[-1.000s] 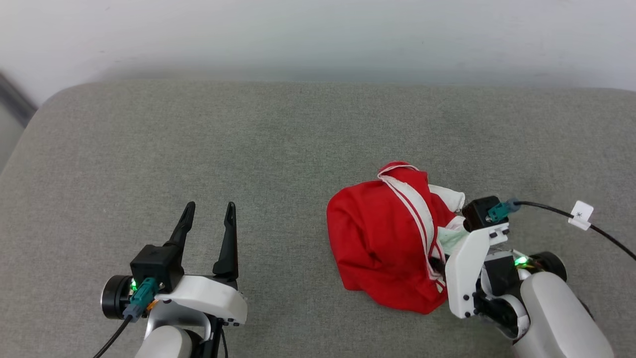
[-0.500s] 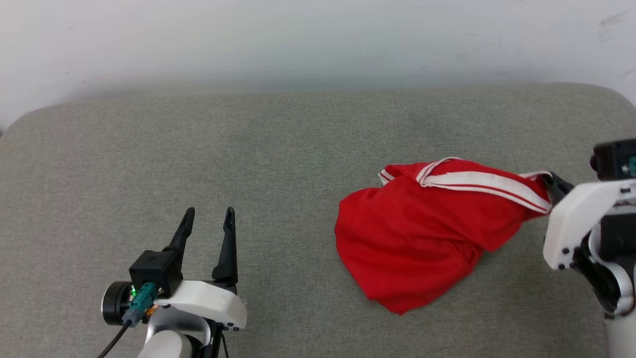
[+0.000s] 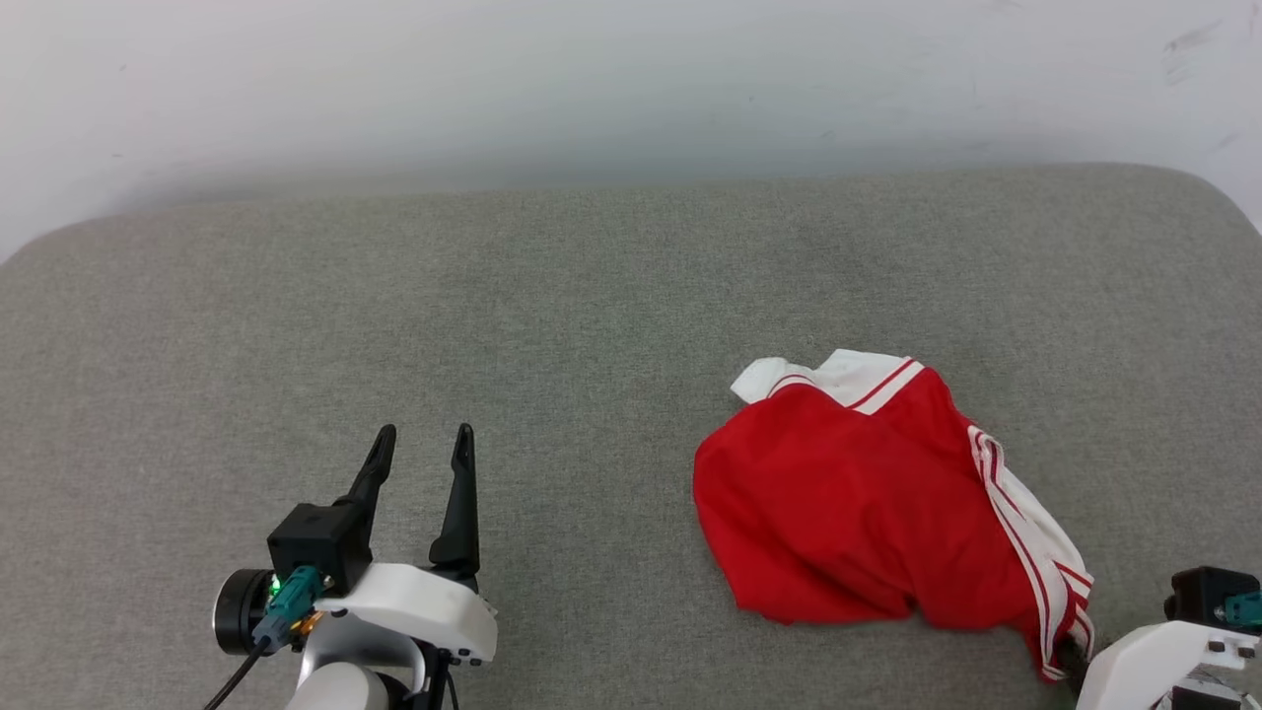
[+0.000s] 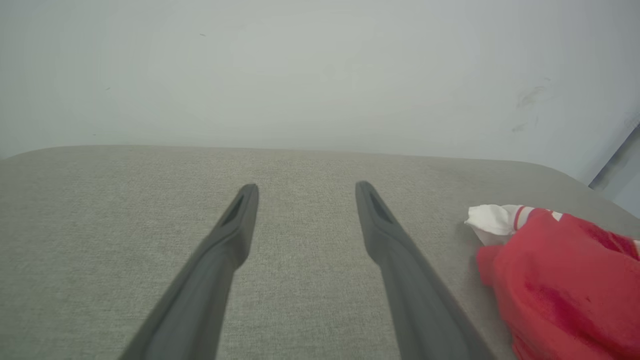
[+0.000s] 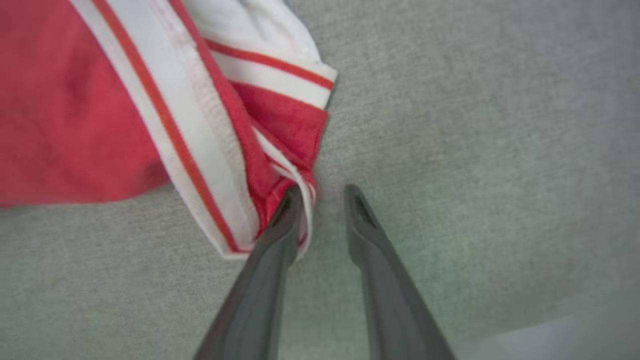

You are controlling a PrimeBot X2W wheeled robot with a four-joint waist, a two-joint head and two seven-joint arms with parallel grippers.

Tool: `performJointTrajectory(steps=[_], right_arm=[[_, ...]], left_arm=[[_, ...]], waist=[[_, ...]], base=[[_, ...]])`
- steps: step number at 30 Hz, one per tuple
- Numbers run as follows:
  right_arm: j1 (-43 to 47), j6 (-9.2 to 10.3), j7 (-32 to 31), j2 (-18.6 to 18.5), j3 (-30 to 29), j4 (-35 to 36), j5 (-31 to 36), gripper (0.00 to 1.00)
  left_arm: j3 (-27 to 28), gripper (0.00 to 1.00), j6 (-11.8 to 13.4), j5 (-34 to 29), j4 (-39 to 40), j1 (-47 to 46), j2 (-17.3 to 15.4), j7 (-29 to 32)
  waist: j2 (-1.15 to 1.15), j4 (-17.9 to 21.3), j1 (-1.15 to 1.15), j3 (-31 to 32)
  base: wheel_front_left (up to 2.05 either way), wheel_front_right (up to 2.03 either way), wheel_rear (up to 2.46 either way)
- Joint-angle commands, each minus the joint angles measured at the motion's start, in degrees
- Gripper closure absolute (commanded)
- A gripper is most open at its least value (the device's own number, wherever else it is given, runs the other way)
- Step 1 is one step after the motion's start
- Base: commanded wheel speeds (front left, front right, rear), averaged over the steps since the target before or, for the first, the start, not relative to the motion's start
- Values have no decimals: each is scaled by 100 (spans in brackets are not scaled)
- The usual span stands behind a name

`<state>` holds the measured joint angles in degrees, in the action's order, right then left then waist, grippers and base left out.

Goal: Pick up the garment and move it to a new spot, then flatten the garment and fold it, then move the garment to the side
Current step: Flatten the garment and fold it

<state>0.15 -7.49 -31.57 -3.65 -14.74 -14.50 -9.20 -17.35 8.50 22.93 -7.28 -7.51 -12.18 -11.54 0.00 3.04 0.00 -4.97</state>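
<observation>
The garment, a bright red jersey with white red-striped trim, lies crumpled on the grey cushion at the right of the head view. Its striped edge trails to the lower right corner, where my right gripper sits mostly out of frame. In the right wrist view my right gripper stands open with a narrow gap. The garment's striped hem rests against the left finger, not pinched. My left gripper is open and empty at the lower left, well apart from the garment. In the left wrist view my left gripper points at bare cushion.
The grey fabric cushion spans the whole workspace, with a rounded far edge against a white wall. Its right corner curves away at the far right. Open cushion lies between the two grippers and beyond the garment.
My right gripper pulled the garment's striped edge out to the right, brought it down toward the front right, and opened off it. The garment now lies flatter. The left arm stayed put.
</observation>
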Motion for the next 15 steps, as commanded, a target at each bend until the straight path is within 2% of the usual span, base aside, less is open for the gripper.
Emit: performJointTrajectory(steps=[1,5,8,12,15], right_arm=[[-63,0,271,39,0,-34,-60,0],[-235,0,1466,50,-92,179,-161,0],[-233,0,2141,72,-105,431,-225,0],[-157,0,2716,81,-47,778,-190,0],[-104,0,2889,85,80,1040,-195,0]], left_arm=[[12,0,-3,4,-4,45,-20,-3],[21,0,27,32,-15,99,-54,12],[20,0,49,43,-31,148,-73,10],[24,0,66,89,-17,243,-79,14],[13,0,98,96,6,292,-84,37]], waist=[[0,1,0,9],[0,8,0,70],[0,11,0,160],[0,22,0,281],[0,30,0,361]], base=[[0,0,0],[0,0,0],[0,0,0],[0,0,0],[0,0,0]])
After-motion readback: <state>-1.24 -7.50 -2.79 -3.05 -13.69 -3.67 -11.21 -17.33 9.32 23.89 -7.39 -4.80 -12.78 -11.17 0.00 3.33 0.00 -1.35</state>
